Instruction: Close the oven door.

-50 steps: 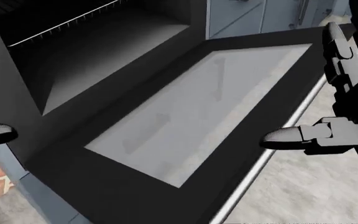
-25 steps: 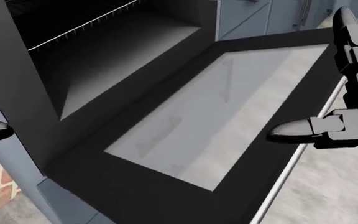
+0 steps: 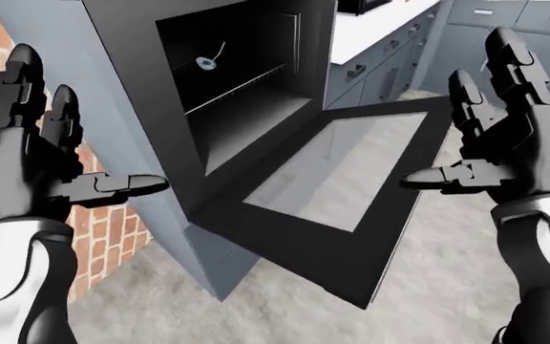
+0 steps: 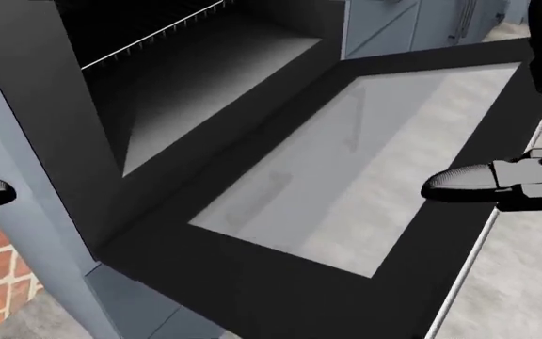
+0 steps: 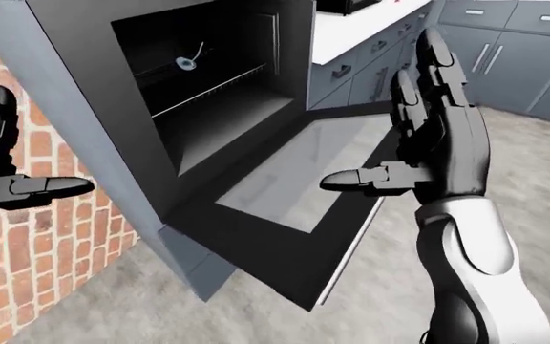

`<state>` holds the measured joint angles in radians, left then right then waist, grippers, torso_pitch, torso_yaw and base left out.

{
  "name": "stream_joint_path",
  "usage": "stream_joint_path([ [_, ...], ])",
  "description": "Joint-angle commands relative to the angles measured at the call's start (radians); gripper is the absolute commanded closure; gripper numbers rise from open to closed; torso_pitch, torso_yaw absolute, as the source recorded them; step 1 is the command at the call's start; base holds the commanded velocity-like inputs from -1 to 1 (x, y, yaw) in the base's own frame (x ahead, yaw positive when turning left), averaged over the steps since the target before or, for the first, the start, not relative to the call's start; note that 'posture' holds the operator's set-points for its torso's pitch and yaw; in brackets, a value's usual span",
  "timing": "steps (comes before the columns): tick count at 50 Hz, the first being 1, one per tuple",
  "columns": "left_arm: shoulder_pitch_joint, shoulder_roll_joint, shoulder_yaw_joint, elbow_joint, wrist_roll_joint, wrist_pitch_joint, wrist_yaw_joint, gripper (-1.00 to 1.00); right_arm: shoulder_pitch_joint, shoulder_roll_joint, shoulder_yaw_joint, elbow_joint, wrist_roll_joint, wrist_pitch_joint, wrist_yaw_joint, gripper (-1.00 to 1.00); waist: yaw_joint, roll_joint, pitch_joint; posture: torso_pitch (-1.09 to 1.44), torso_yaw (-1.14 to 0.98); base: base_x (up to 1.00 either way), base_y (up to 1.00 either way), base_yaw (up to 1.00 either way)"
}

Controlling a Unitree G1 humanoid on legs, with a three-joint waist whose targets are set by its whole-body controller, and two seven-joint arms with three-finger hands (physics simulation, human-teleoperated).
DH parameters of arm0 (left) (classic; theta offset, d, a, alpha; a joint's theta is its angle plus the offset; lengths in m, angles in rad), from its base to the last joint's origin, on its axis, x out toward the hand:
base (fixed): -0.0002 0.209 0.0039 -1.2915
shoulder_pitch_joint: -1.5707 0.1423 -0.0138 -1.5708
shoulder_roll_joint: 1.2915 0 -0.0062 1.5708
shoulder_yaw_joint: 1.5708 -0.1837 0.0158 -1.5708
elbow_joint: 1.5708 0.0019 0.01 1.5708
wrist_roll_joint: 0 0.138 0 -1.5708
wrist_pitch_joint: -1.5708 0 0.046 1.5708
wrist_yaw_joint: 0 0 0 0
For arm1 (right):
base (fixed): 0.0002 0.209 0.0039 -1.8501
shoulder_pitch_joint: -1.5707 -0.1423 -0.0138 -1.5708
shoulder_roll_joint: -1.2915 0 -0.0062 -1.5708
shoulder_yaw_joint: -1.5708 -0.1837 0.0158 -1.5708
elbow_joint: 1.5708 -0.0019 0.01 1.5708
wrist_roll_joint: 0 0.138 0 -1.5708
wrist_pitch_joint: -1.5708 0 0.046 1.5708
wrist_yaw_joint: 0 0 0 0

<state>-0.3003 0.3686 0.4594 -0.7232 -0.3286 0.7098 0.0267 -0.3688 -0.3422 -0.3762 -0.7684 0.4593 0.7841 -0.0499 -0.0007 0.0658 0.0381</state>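
The oven door [image 3: 294,236] hangs fully down, a black frame around a glass pane [image 3: 342,172], with a silver handle bar [image 5: 351,244] along its outer edge. Behind it the oven cavity [image 3: 242,86] stands dark, with a wire rack [image 3: 237,86] inside. My right hand [image 3: 504,136] is open, palm up-turned beside the door's right edge, thumb [image 4: 459,182] over the door frame, not touching it as far as I can tell. My left hand [image 3: 36,150] is open at the left, beside the oven's grey side wall, holding nothing.
A red brick wall [image 5: 55,229] stands left of the oven housing [image 3: 141,107]. Grey cabinets with drawers [image 5: 504,50] and a white counter [image 5: 361,25] run along the top right. Grey floor [image 5: 256,315] lies under the door.
The head view has shifted so the oven and door sit further right in the picture. My right thumb stays over the door's right frame; the door remains down.
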Motion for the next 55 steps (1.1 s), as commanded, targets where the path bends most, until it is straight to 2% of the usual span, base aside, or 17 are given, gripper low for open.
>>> stream_joint_path([
  [1, -0.017, 0.01, 0.008, -0.019, 0.003, -0.021, 0.002, -1.0, -0.017, -0.015, -0.008, -0.017, 0.002, -0.023, 0.002, -1.0, 0.001, -0.005, -0.015, 0.0, 0.0, 0.0, 0.18, 0.0],
  [2, -0.017, 0.01, 0.009, -0.019, 0.003, -0.021, 0.002, -1.0, -0.016, -0.015, -0.007, -0.019, 0.002, -0.023, 0.001, -1.0, -0.002, 0.008, -0.012, 0.0, 0.0, 0.0, 0.16, 0.0],
  [9, -0.016, 0.01, 0.01, -0.018, 0.004, -0.022, 0.003, -1.0, -0.012, -0.014, -0.004, -0.016, -0.003, -0.029, 0.004, -1.0, -0.002, -0.059, -0.007, 0.0, 0.0, 0.0, 0.17, 0.0],
  [13, -0.015, 0.011, 0.012, -0.017, 0.005, -0.024, 0.003, -1.0, -0.015, -0.015, -0.005, -0.014, -0.006, -0.033, 0.005, -1.0, -0.001, -0.139, -0.019, 0.0, 0.0, 0.0, 0.14, 0.0],
  [14, -0.016, 0.012, 0.012, -0.017, 0.005, -0.024, 0.003, -1.0, -0.015, -0.015, -0.005, -0.013, -0.006, -0.033, 0.005, -1.0, -0.005, -0.105, 0.004, 0.0, 0.0, 0.0, 0.0, 0.0],
  [19, -0.014, 0.012, 0.013, -0.011, 0.006, -0.03, 0.0, -1.0, -0.016, -0.016, -0.006, -0.016, -0.004, -0.028, 0.004, -1.0, -0.006, -0.066, -0.01, 0.0, 0.0, 0.0, 0.05, 0.0],
  [24, -0.018, 0.013, 0.014, -0.02, 0.001, -0.02, 0.004, -1.0, -0.017, -0.015, -0.008, -0.02, 0.002, -0.022, 0.002, -1.0, 0.003, -0.071, -0.024, 0.0, 0.0, 0.0, 0.17, 0.0],
  [27, -0.019, 0.014, 0.015, -0.022, -0.001, -0.018, 0.006, -1.0, -0.016, -0.015, -0.008, -0.022, 0.004, -0.02, 0.001, -1.0, -0.003, -0.022, -0.014, 0.0, 0.0, 0.0, 0.16, 0.0],
  [28, -0.02, 0.015, 0.015, -0.023, -0.002, -0.016, 0.007, -1.0, -0.016, -0.015, -0.007, -0.022, 0.003, -0.021, 0.0, -1.0, -0.004, 0.016, -0.023, 0.0, 0.0, 0.0, 0.16, 0.0],
  [29, -0.02, 0.015, 0.015, -0.024, -0.003, -0.015, 0.007, -1.0, -0.017, -0.016, -0.007, -0.023, 0.003, -0.02, -0.001, -1.0, 0.001, -0.007, -0.019, 0.0, 0.0, 0.0, 0.16, 0.0],
  [31, -0.022, 0.016, 0.014, -0.025, -0.004, -0.013, 0.01, -1.0, -0.007, -0.016, 0.008, -0.022, -0.025, -0.042, 0.012, -1.0, 0.005, -0.014, 0.008, 0.0, 0.0, 0.0, 0.08, 0.0],
  [33, -0.02, 0.016, 0.014, -0.021, -0.001, -0.017, 0.009, -1.0, -0.011, -0.014, 0.019, -0.01, -0.057, -0.048, 0.011, -1.0, -0.001, -0.024, -0.005, 0.0, 0.0, 0.0, 0.0, 0.0],
  [37, -0.024, 0.015, 0.016, -0.011, 0.005, -0.03, 0.018, -1.0, -0.018, -0.005, 0.099, 0.058, -0.283, -0.06, -0.017, -1.0, 0.002, -0.053, 0.007, 0.0, 0.0, 0.0, 0.0, 0.0],
  [41, -0.041, 0.01, 0.045, 0.002, -0.072, -0.006, 0.064, -1.0, -0.07, 0.04, 0.035, 0.075, -0.229, 0.073, -0.007, -1.0, 0.019, -0.106, -0.006, 0.0, 0.0, 0.0, 0.0, 0.0],
  [46, -0.051, 0.037, 0.066, 0.01, -0.187, 0.029, 0.143, -1.0, -0.054, 0.0, 0.048, 0.122, -0.249, -0.004, 0.042, -1.0, 0.013, -0.077, -0.009, 0.0, 0.0, 0.0, 0.0, 0.0],
  [52, -0.021, 0.056, 0.062, 0.048, -0.194, -0.022, 0.144, -1.0, -0.015, 0.0, 0.089, 0.174, -0.395, -0.104, 0.085, -1.0, 0.006, -0.06, -0.015, 0.0, 0.0, 0.0, 0.0, 0.0],
  [55, -0.016, 0.058, 0.051, 0.054, -0.174, -0.034, 0.137, -1.0, -0.021, 0.028, 0.059, 0.156, -0.368, -0.074, 0.111, -1.0, 0.004, -0.055, -0.018, 0.0, 0.0, 0.0, 0.0, 0.0],
])
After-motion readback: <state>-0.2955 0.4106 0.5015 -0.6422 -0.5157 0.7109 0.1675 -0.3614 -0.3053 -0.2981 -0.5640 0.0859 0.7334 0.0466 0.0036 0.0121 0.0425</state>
